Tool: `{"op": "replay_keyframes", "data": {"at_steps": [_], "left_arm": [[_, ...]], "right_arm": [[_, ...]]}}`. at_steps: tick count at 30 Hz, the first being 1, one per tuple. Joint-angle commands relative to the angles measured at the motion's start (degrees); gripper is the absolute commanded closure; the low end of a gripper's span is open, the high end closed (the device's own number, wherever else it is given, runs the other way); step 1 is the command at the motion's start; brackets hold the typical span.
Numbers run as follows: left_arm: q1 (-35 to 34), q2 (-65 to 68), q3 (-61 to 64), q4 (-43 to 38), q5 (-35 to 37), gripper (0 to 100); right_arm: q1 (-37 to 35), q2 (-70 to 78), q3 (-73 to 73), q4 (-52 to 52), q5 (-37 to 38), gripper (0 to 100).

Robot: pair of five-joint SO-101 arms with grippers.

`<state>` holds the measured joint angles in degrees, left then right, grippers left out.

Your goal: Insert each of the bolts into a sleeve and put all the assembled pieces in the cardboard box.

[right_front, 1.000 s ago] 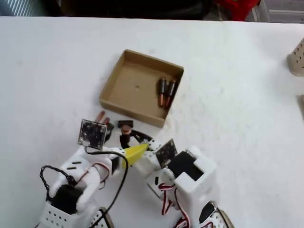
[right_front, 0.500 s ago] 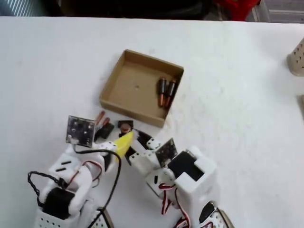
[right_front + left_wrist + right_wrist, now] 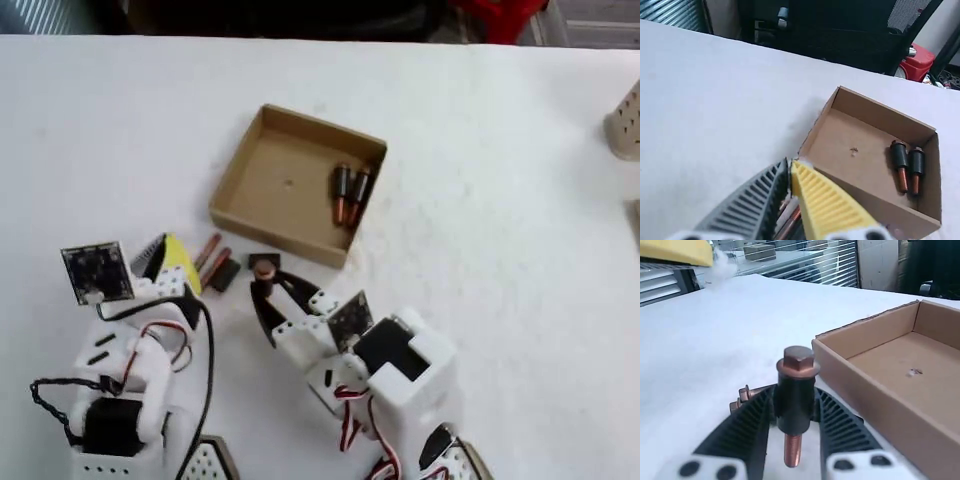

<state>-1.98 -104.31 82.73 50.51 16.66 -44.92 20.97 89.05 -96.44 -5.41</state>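
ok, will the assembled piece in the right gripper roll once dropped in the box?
Looks rigid: a metal bolt seated in a dark sleeve. The round body could roll, though the flanged head and the box wall would probably stop it.

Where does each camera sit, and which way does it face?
High view: fixed above, looking down on the table, cardboard box, left arm and right arm.
Left wrist view: on the left arm, facing the box past the shut left fingers.
Right wrist view: on the right arm, facing the box's wall; the right fingers clamp a bolted sleeve.
Shared: high and left wrist views show two assembled pieces in the box.
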Motion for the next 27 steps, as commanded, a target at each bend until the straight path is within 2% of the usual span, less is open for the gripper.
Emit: {"op": "replay_keyframes", "data": {"at_steps": [1, 6, 14, 20, 27], "left_arm": [[-3.21, -0.48, 1.14, -2.02, -0.35, 97], [-8.13, -0.48, 7.56, -5.71, -3.78, 98], [-13.93, -0.48, 14.24, -5.8, -5.71, 98], [-11.56, -0.31, 14.24, 6.33, -15.65, 98], [-11.21, -0.31, 14.24, 8.35, -17.58, 98]], "right_arm": [[-0.13, -0.66, -0.26, -0.22, 0.35, 98.2], [-0.13, -0.84, -0.09, -0.22, 0.44, 98.2], [-0.04, -0.92, 0.53, -0.48, 0.44, 98.2], [1.89, -5.41, 2.2, -0.31, 0.09, 98.2], [7.34, -15.34, 6.42, -0.13, 0.09, 98.2]]}}
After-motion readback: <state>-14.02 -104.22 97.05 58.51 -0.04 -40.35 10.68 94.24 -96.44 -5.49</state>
